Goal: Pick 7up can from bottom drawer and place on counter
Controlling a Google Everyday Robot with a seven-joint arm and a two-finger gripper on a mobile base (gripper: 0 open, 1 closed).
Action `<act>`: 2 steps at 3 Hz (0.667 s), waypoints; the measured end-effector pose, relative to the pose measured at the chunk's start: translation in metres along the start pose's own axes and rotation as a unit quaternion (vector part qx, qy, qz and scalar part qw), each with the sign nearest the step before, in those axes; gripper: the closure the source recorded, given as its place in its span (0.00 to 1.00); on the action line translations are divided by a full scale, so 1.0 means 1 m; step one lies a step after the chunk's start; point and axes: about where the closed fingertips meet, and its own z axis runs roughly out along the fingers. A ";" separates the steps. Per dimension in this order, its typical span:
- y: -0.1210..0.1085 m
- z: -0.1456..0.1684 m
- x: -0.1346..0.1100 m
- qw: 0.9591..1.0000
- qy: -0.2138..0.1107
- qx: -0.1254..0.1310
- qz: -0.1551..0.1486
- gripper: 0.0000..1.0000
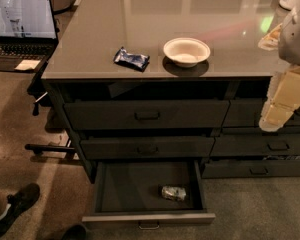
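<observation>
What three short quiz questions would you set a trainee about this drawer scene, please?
1. True or false: the 7up can lies inside the open bottom drawer.
2. Choose one: what sits on the counter beside the white bowl? A) a dark blue snack packet B) a mug C) a banana
3. Fill the gap: the tool hangs at the view's ___ edge, in front of the neighbouring drawers and well apart from the can.

Key: 1 true; 2 A; 3 right.
</observation>
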 end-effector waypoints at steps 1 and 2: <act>0.000 0.000 0.000 1.000 0.000 0.000 0.000 0.00; 0.000 0.017 0.000 1.000 -0.010 0.004 -0.017 0.00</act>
